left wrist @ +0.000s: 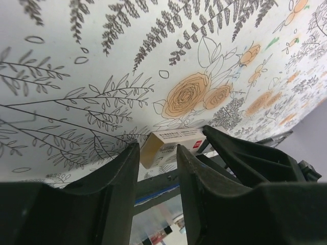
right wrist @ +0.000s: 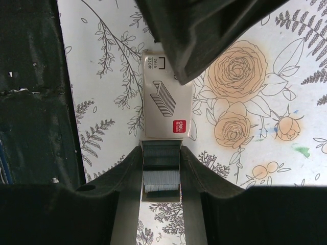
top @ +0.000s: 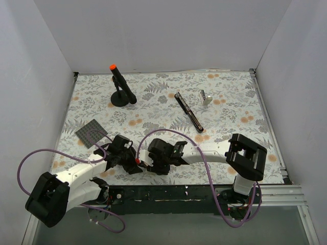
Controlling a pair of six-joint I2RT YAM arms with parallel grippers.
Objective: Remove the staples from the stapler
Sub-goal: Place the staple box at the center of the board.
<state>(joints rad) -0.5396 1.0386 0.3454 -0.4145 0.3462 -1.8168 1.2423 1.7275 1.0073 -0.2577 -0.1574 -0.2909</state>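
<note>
The stapler [top: 189,112], a slim black bar, lies open on the floral mat at the back, far from both grippers. Near the front edge, my right gripper [right wrist: 160,151] is shut on the drawn-out tray of a small staple box [right wrist: 166,97]. Rows of silver staples [right wrist: 162,181] show in the tray between its fingers. My left gripper [left wrist: 157,148] stands at the box's [left wrist: 173,142] other end, its jaws a little apart with a gap showing beside the box. In the top view both grippers [top: 134,164] [top: 149,161] meet tip to tip.
A black stand with an orange-tipped rod [top: 120,87] stands at the back left. A small silver piece [top: 205,97] sits right of the stapler. A dark grey square pad [top: 92,131] lies at the left. The black table edge [right wrist: 30,102] runs close beside the box.
</note>
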